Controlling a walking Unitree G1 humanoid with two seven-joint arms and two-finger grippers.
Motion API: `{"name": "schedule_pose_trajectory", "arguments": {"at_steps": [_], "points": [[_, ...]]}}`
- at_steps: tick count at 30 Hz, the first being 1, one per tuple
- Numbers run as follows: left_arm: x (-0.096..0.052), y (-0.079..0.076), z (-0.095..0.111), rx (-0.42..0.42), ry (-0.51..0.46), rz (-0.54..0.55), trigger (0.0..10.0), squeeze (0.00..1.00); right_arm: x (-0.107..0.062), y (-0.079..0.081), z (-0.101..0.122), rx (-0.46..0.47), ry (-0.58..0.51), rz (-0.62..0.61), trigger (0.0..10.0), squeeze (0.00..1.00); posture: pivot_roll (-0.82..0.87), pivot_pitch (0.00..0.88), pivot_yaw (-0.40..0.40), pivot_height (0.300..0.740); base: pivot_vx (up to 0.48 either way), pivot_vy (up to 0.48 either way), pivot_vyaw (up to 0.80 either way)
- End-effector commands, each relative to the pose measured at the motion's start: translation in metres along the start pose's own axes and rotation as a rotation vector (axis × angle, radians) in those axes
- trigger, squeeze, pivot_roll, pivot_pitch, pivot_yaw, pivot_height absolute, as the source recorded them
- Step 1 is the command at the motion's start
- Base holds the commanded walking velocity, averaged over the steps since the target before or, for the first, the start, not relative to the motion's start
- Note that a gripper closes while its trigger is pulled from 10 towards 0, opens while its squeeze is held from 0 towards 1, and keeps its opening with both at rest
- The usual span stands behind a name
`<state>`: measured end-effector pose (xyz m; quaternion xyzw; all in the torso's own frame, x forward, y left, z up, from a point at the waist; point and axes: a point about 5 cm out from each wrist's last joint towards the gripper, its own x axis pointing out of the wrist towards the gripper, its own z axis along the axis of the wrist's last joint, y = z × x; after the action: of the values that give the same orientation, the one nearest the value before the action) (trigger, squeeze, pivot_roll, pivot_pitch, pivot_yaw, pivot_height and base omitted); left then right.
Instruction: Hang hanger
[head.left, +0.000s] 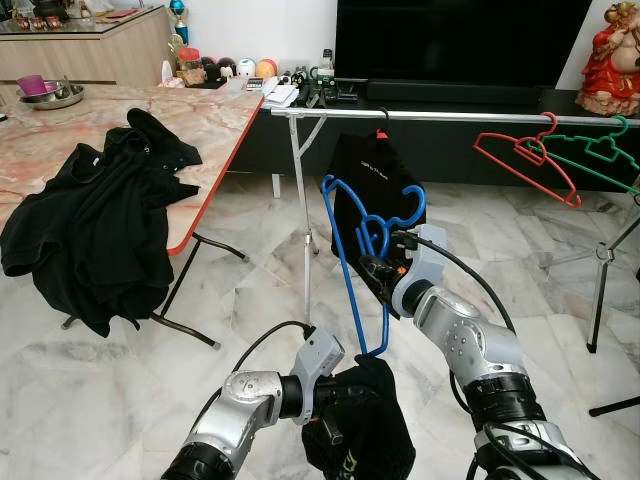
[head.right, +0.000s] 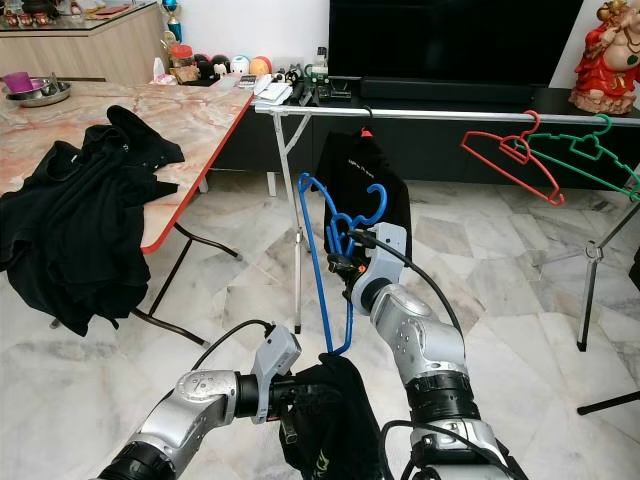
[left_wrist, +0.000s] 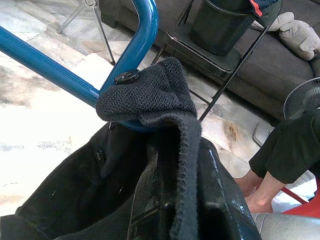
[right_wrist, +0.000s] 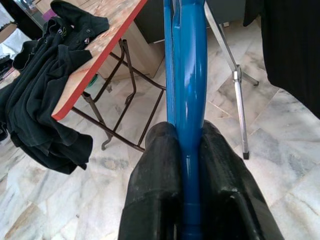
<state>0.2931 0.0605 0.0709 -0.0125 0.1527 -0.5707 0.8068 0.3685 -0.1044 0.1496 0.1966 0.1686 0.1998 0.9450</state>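
A blue plastic hanger (head.left: 365, 250) is held tipped on its side in front of me, and my right gripper (head.left: 378, 268) is shut on its shoulder arm just beyond the neck; the right wrist view has the blue bar (right_wrist: 190, 100) squeezed between both black fingers. My left gripper (head.left: 330, 400) sits low and is shut on a black garment (head.left: 365, 425), whose knit edge with a button (left_wrist: 145, 95) is draped over the hanger's lower corner. Behind stands a silver clothes rail (head.left: 420, 116) carrying a black shirt (head.left: 365, 170), a red hanger (head.left: 525, 160) and a green hanger (head.left: 600, 155).
To my left, a marble-top folding table (head.left: 200, 120) with a red edge holds a heap of black clothes (head.left: 90, 220). A dark TV cabinet (head.left: 450, 95) runs behind the rail. In the left wrist view a person's bare feet (left_wrist: 260, 192) stand beside a folding chair and a sofa.
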Motion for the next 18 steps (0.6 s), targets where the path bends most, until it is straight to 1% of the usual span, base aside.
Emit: {"name": "schedule_pose_trajectory", "arguments": {"at_steps": [1,7,8,9,10,18], "points": [[0.0,0.002,0.003,0.012,0.0,-0.004,0.0,0.0,-0.001,0.001,0.008,-0.006,-0.03,0.003,10.0,0.0,0.0,0.024,-0.036,0.74,0.0,0.0,0.0],[0.0,0.002,0.003,0.011,-0.001,-0.005,0.0,0.0,-0.001,0.0,0.007,-0.007,-0.029,0.001,10.0,0.0,0.0,0.025,-0.036,0.74,0.0,0.0,0.0],[0.0,0.002,0.02,-0.016,-0.099,-0.02,0.0,0.0,-0.011,-0.034,-0.026,-0.151,0.088,-0.121,10.0,0.0,0.01,0.046,-0.033,0.74,0.0,0.0,0.0],[-0.001,0.002,0.025,-0.023,-0.126,-0.025,0.0,0.0,-0.015,-0.043,-0.035,-0.193,0.124,-0.151,10.0,0.0,0.01,0.046,-0.033,0.74,0.0,0.0,0.0],[-0.001,0.002,0.027,-0.026,-0.139,-0.027,0.0,0.0,-0.017,-0.048,-0.04,-0.215,0.143,-0.165,10.0,0.0,0.01,0.046,-0.033,0.74,0.0,0.0,0.0],[-0.001,0.001,0.024,-0.023,-0.122,-0.024,0.0,0.0,-0.016,-0.048,-0.042,-0.224,0.144,-0.163,10.0,0.0,0.01,0.049,-0.033,0.74,0.0,0.0,0.0]]}}
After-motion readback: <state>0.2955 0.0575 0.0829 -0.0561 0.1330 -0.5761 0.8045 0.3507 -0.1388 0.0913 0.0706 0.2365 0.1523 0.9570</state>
